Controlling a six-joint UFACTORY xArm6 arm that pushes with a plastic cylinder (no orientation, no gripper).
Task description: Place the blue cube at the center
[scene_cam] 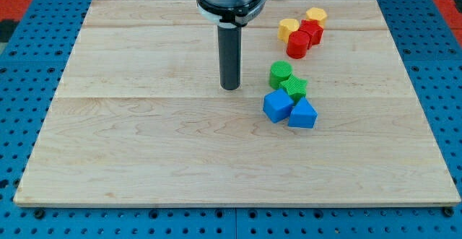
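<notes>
I am seeing the blue cube (277, 106) sitting uncentred at three o'clock of my tip (230, 88), touching a blue wedge-like block (302, 114) and a green block (294, 88), with no jaws on this rod.

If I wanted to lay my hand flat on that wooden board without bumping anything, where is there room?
The view's left half, left of my tip, is bare wood, and so is the wide strip along the view's bottom below the blue cube and the other blue block. It is crowded at the view's upper right: two green blocks, then two red and two yellow blocks.
</notes>
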